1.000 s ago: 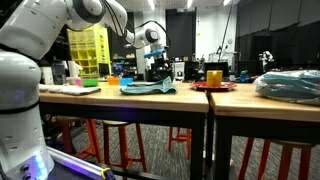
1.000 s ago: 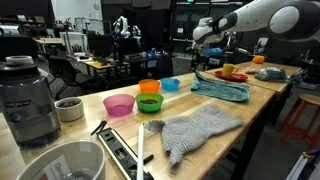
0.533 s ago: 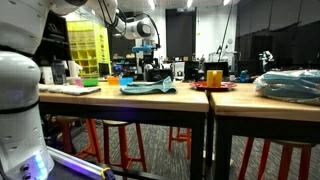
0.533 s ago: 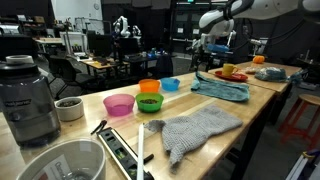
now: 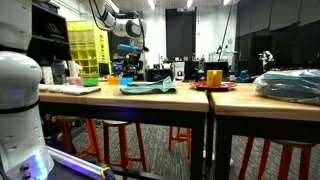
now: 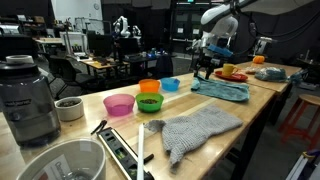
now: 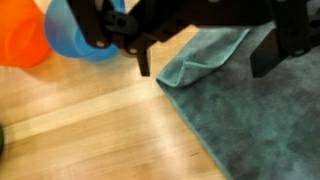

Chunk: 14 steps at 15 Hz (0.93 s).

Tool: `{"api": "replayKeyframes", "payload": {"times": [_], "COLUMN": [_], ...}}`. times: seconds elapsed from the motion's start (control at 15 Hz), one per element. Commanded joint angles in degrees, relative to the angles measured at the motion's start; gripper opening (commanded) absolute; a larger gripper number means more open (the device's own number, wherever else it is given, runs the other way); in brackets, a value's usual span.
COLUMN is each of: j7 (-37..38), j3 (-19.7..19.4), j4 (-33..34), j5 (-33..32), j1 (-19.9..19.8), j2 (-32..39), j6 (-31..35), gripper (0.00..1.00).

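Note:
My gripper (image 7: pixel 203 66) is open and empty, its two dark fingers coming in from the top of the wrist view. It hovers over the folded corner of a teal cloth (image 7: pixel 240 110) on the wooden table. In both exterior views the gripper (image 6: pixel 205 70) (image 5: pixel 132 66) hangs above the cloth's near end (image 6: pixel 222 89) (image 5: pixel 146 88). A blue bowl (image 7: pixel 75 35) and an orange bowl (image 7: pixel 20 35) lie just beyond the cloth's corner, also in an exterior view (image 6: pixel 171 85) (image 6: pixel 150 88).
A pink bowl (image 6: pixel 118 104), a green bowl (image 6: pixel 150 102), a grey knitted cloth (image 6: pixel 195 128), a lidded jar and a clear bowl (image 6: pixel 60 163) sit nearer the camera. A red plate with a yellow cup (image 5: pixel 213 78) stands beyond the teal cloth.
The arm has swung along the table, from over the teal cloth to over its end near the bowls. The gripper stays open.

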Motion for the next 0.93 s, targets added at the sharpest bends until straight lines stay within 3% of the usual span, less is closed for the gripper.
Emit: {"api": "replayKeyframes", "payload": {"times": [0.0,0.27,0.87], "j7": [3.1,6.7,10.3], "j3": [0.9,1.7,2.4], "j4": [-7.1,-10.1,-12.1], "j5": [1.6,2.2,0.9], "j1": [2.3,4.1,5.6], "j2": [-4.5,-4.7,-3.2], "j6": [1.5,3.0,13.2], "gripper": [1.00,1.00,1.00]}}
